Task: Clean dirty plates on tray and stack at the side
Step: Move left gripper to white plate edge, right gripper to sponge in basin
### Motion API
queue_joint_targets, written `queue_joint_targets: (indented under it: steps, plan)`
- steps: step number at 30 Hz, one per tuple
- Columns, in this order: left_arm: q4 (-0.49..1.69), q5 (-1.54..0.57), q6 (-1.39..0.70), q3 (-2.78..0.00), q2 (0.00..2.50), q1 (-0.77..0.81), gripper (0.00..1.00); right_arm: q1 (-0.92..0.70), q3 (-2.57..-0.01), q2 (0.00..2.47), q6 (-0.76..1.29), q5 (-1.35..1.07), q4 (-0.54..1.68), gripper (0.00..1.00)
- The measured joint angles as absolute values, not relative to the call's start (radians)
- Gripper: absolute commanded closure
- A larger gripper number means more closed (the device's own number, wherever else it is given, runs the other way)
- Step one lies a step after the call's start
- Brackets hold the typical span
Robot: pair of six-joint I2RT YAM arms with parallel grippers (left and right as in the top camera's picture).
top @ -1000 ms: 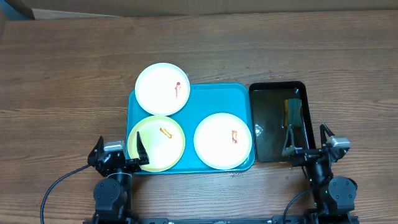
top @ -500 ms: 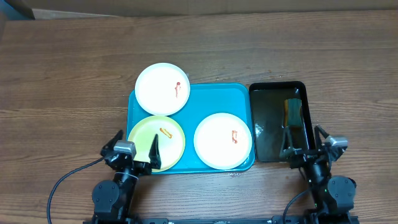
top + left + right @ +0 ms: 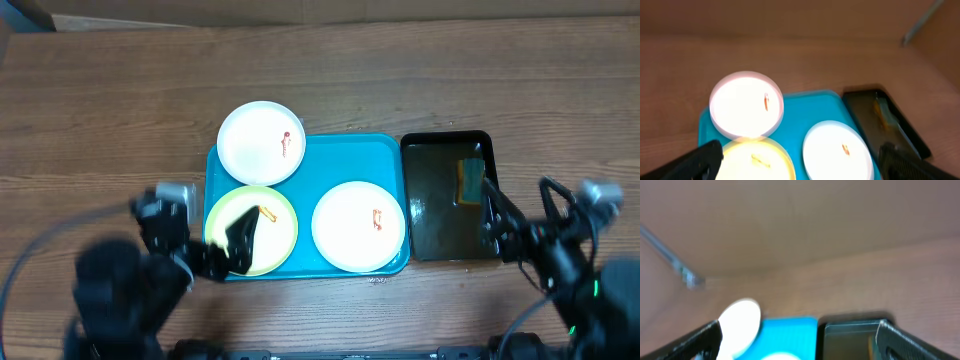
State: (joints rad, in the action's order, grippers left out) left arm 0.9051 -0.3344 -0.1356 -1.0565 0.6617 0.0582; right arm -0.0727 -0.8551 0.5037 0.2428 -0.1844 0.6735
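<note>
Three dirty plates rest on the turquoise tray (image 3: 325,160). A white plate (image 3: 260,143) overhangs the tray's far-left corner. A yellow-green plate (image 3: 262,222) lies at the near left and another white plate (image 3: 358,227) at the near right, each with small red-orange smears. My left gripper (image 3: 203,235), blurred, is open at the tray's near-left edge, one finger over the yellow-green plate. My right gripper (image 3: 522,215), also blurred, is open at the black tray's near-right side. The left wrist view shows the tray (image 3: 800,107) and all three plates between wide-open fingers (image 3: 695,162).
A black tray (image 3: 430,205) stands right of the turquoise tray with liquid and a yellow-green sponge (image 3: 470,180) in it. In the right wrist view the black tray (image 3: 850,337) and the far white plate (image 3: 740,322) appear between open fingers (image 3: 910,340). Bare wooden table surrounds both trays.
Both arms have lifted from their rest at the near edge and are blurred with motion. The left gripper moved slightly right; the right gripper swung right. Both stayed open.
</note>
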Motion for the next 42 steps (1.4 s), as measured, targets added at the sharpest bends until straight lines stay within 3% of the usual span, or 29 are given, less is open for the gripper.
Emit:
queue_joint_targets:
  steps: [5, 6, 8, 9, 12, 13, 17, 26, 42]
  plan:
    - [1.125, -0.351, -0.100, -1.372, 1.002, 0.058, 0.00, -0.072, -1.176, 0.901, 0.222, -0.394, 0.956, 0.00]
    - [1.148, -0.363, -0.097, -1.418, 1.065, 0.058, 0.04, -0.073, -1.235, 0.975, 0.219, -0.431, 0.997, 0.00]
    - [1.173, -0.408, -0.098, -1.469, 1.150, 0.058, 0.38, -0.073, -1.332, 1.102, 0.195, -0.482, 1.078, 0.00]
    - [1.186, -0.444, -0.096, -1.479, 1.189, 0.059, 0.41, -0.072, -1.370, 1.156, 0.177, -0.501, 1.118, 0.07]
    - [1.214, -0.508, -0.105, -1.478, 1.278, 0.081, 0.39, -0.072, -1.416, 1.275, 0.126, -0.522, 1.151, 0.44]
    - [1.214, -0.508, -0.117, -1.473, 1.311, 0.101, 0.39, -0.072, -1.420, 1.311, 0.117, -0.514, 1.156, 0.48]
    - [1.198, -0.426, -0.203, -1.413, 1.422, 0.216, 0.39, -0.073, -1.420, 1.430, 0.124, -0.398, 1.180, 0.38]
    - [1.063, -0.220, -0.362, -1.345, 1.656, 0.416, 0.40, -0.073, -1.419, 1.663, 0.184, -0.148, 1.181, 0.30]
    - [0.994, -0.170, -0.414, -1.341, 1.827, 0.444, 0.40, -0.073, -1.415, 1.955, 0.253, 0.084, 1.116, 0.39]
